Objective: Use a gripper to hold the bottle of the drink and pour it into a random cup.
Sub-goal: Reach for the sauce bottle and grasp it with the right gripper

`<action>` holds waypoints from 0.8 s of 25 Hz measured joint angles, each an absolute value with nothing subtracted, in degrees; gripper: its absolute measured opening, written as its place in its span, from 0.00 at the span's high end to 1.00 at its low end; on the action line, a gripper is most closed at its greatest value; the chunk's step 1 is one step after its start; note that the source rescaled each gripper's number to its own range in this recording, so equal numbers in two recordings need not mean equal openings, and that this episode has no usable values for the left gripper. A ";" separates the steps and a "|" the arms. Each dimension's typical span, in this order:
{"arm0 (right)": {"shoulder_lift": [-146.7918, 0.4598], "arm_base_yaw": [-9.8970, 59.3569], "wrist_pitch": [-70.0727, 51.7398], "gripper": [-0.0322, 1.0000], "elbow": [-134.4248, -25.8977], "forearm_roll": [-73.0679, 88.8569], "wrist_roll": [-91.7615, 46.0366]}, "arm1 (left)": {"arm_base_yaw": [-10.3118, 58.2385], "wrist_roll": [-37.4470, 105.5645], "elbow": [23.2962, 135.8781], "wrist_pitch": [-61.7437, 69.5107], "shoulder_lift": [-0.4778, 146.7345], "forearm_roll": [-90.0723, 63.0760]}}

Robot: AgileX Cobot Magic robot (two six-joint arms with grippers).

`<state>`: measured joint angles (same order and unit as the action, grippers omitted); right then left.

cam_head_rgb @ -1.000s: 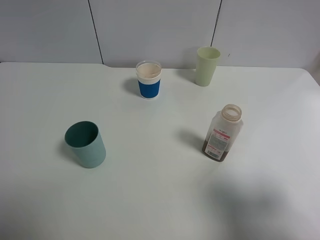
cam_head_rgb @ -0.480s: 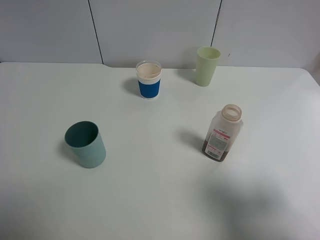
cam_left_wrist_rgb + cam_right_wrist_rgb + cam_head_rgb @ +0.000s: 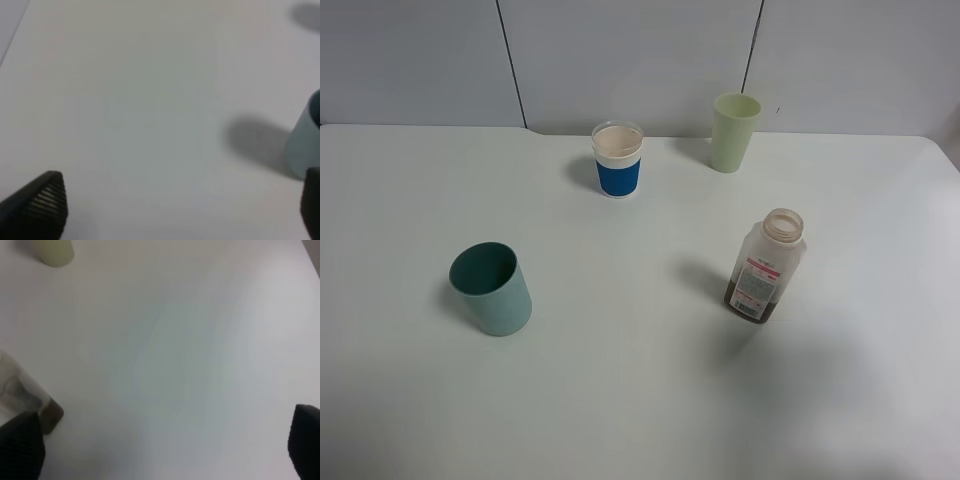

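Note:
The bottle of the drink [image 3: 765,268] stands upright and uncapped on the white table, right of centre, with brown liquid at its bottom. In the right wrist view its base [image 3: 22,397] sits beside one black fingertip [image 3: 20,447]. My right gripper [image 3: 162,452] is open and empty, with the bottle off to the side of its gap. My left gripper [image 3: 177,210] is open and empty over bare table, with the teal cup [image 3: 306,145] beside one finger. Neither gripper shows in the exterior high view.
A teal cup [image 3: 492,288] stands at the left. A blue-and-white cup [image 3: 618,160] and a pale green cup [image 3: 735,132] stand at the back. The pale green cup also shows in the right wrist view [image 3: 52,250]. The table's far edge [image 3: 420,126] meets a grey wall.
The bottle and the cups have not moved. The soft shadow on the table at the bottom right has spread left, toward the bottle.

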<state>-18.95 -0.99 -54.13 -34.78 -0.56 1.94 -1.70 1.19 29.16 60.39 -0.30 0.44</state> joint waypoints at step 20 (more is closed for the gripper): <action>-48.55 1.44 -33.93 0.02 -38.48 21.68 -25.35 | -1.70 1.19 29.16 60.39 -0.30 0.44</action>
<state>-48.55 1.44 -33.93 -38.48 21.68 -25.35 -1.70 1.19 29.16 60.39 -0.30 0.44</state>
